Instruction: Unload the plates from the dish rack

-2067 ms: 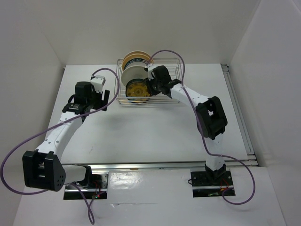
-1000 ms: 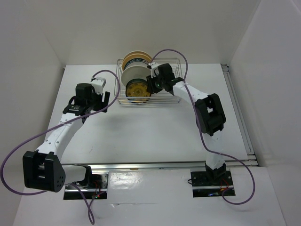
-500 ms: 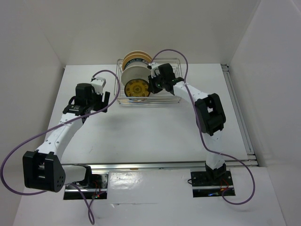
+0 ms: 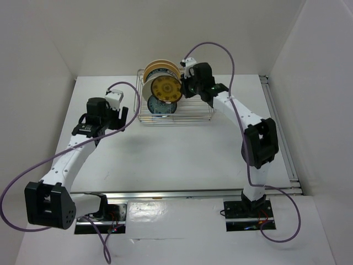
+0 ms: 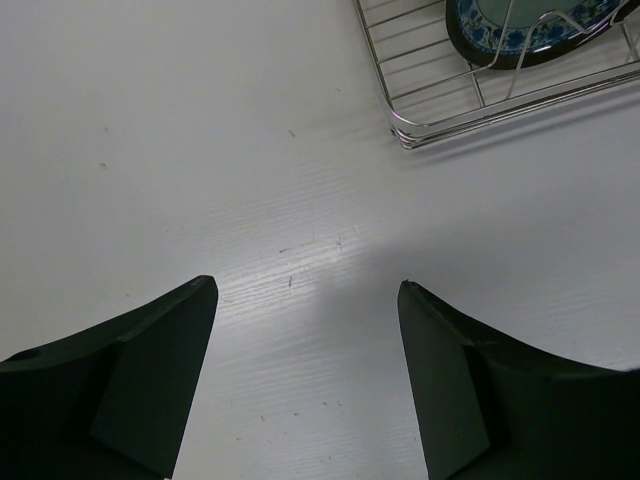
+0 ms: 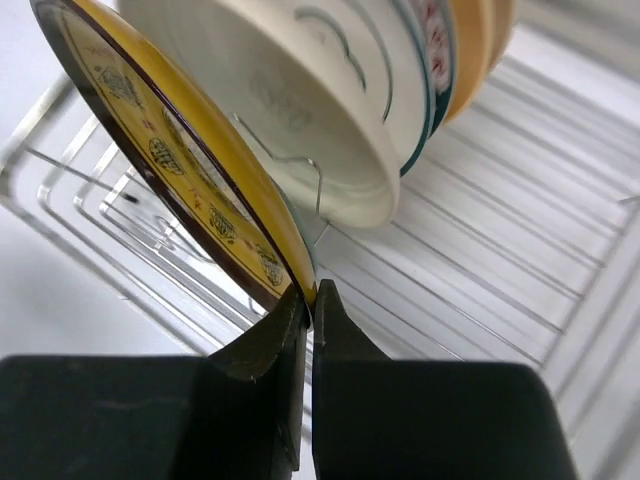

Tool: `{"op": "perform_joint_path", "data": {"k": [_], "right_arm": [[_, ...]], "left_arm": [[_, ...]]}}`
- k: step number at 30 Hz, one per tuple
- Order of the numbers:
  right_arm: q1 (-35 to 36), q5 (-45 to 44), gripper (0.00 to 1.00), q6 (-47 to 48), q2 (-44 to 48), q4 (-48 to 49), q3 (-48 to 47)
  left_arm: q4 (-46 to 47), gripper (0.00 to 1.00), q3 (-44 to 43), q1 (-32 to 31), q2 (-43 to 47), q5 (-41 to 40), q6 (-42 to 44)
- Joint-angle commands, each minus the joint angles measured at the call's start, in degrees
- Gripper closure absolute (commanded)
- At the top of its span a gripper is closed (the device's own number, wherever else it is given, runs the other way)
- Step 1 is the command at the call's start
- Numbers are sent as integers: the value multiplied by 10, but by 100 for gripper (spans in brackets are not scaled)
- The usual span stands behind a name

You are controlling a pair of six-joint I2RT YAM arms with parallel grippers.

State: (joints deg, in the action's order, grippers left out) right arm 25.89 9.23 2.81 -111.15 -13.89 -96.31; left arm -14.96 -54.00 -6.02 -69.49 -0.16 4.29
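Top view: high over the near edge of the table [image 4: 165, 149], facing down and forward. Left wrist view: near, facing down at tabletop and a dish rack [image 5: 430, 85] corner. Right wrist view: very close on a gold plate [image 6: 180, 170] above the rack floor. All share the rack.

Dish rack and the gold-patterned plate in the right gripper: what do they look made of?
The dish rack: thin bright wire with sharp glints, likely chromed or stainless steel. The gold-patterned plate, pinched at its rim by the right gripper: glossy yellow face, dark rim, printed motifs; glazed ceramic or melamine, can't tell which.
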Motion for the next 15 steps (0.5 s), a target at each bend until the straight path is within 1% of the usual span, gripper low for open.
{"op": "perform_joint_path", "data": {"k": [1, 3, 4, 5, 8, 9, 11, 13, 15], "right_arm": [[2, -26, 100, -27, 88, -27, -45], [2, -8, 100, -38, 97, -58, -45], [2, 6, 100, -43, 97, -91, -39], [2, 49, 100, -43, 106, -107, -33], [8, 122, 100, -49, 132, -152, 9], [15, 182, 100, -49, 139, -157, 26], [23, 227, 100, -55, 152, -168, 84], [36, 239, 100, -72, 152, -182, 135], [36, 245, 100, -90, 144, -193, 162]], "left_arm": [[23, 14, -5, 2, 34, -5, 3], [16, 14, -5, 2, 42, -11, 3], [16, 14, -5, 2, 51, -11, 8], [11, 14, 2, 2, 51, -16, 8], [11, 14, 2, 2, 66, -16, 8], [11, 14, 7, 2, 72, -16, 8], [11, 14, 13, 2, 85, -9, 8], [18, 14, 20, 2, 90, -3, 3], [24, 14, 28, 2, 108, 6, -2]]}}
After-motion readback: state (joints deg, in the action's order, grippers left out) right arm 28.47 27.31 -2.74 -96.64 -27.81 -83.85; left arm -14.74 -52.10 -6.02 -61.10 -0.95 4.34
